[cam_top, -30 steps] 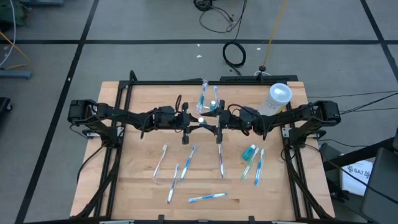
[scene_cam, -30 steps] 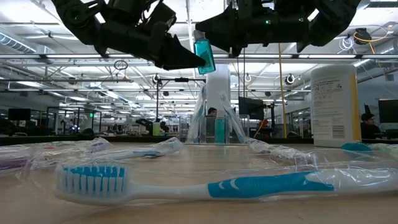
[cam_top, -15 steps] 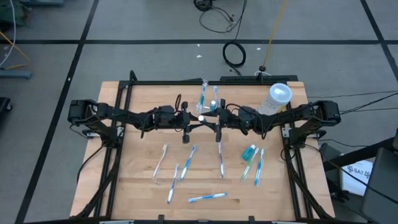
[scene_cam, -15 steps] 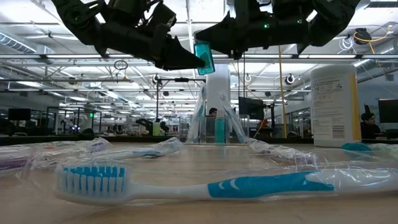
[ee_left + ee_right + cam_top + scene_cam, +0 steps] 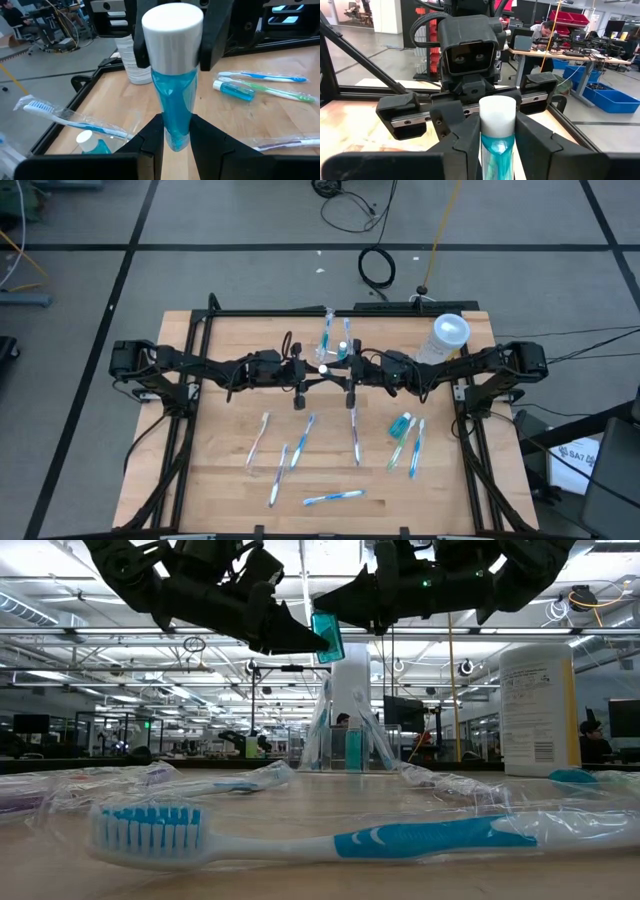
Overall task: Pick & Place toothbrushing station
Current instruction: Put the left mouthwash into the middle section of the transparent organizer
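Wooden boards make up the surface (image 5: 220, 480), and it sits in a big bright workshop. Closest in the low view lies a wrapped toothbrush (image 5: 300, 836) with blue bristles, down on the wood, well below both grippers.

Up in the air over the middle, the two arms meet nose to nose. Both hold one small toothpaste tube (image 5: 326, 635), blue with a white cap. The left gripper (image 5: 312, 373) is closed on the blue tail end. The right gripper (image 5: 337, 371) is closed on the tube's white cap. So this looks like a hand-over from one arm to the other, half way done.

More wrapped toothbrushes (image 5: 298, 442) and another small tube (image 5: 401, 425) lie on the wood on the near side of the grippers. Just past the grippers stands the toothbrushing station (image 5: 335, 338), clear and see-through, upright, with brushes poking out of it. Farther off, behind the right gripper, stands a tall white tub (image 5: 446, 337).

I think the next move needs one gripper to let go slowly while the other keeps a firm hold. Then the tube can go over to the station and down into a free slot. The tube is smooth, so it might slip.
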Robot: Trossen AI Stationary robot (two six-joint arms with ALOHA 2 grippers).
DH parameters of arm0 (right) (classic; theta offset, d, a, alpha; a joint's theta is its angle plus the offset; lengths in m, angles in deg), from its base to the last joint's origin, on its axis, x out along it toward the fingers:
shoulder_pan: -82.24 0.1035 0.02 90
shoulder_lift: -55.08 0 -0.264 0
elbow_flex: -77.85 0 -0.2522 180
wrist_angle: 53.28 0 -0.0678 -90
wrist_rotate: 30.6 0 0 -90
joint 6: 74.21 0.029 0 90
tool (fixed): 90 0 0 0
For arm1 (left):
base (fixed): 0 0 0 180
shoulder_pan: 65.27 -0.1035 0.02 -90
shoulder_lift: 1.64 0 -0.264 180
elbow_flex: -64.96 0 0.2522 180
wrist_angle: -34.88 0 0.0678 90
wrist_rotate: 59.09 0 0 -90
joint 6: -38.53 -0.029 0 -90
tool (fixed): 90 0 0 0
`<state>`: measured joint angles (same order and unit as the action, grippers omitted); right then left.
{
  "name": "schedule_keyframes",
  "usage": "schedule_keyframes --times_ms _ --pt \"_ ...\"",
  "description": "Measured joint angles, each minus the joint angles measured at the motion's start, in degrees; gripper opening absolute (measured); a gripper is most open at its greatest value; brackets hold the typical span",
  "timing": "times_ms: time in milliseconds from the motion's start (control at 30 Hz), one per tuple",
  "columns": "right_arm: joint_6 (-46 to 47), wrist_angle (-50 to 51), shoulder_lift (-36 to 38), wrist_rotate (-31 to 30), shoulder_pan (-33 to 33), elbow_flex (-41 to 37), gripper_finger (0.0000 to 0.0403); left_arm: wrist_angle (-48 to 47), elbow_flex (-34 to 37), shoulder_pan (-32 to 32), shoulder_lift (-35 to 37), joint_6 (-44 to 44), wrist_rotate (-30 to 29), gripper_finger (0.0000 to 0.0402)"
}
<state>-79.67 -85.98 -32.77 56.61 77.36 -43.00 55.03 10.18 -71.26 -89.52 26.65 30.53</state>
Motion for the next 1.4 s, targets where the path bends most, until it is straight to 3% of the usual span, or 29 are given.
schedule_keyframes --times_ms 267,467,700,1000,1167,1400 --pt "0.12 0.50 -0.05 -0.09 0.00 0.00 0.0099 -2.03 -0.02 0.02 0.04 -3.07 -0.39 0.0083" --pt "-0.23 2.25 -0.07 -0.98 -0.18 0.00 0.0099 -2.66 -0.02 0.08 0.04 -4.81 -4.58 0.0086" --pt "0.47 3.83 -0.06 -1.04 -1.24 0.02 0.0099 -3.09 -0.02 0.02 0.04 -6.19 -5.93 0.0150" --pt "0.79 8.24 -0.05 -14.25 -1.60 0.00 0.0100 -14.40 -0.02 -0.05 0.04 -4.54 -12.92 0.0234" --pt "3.30 7.65 -0.04 -19.60 -2.29 -0.57 0.0100 -19.15 -0.02 -0.05 0.04 -2.68 -11.60 0.0243" --pt "9.66 -2.72 -0.97 -19.95 -4.70 -3.92 0.0100 -16.70 -0.02 0.00 0.04 0.22 -11.16 0.0239"
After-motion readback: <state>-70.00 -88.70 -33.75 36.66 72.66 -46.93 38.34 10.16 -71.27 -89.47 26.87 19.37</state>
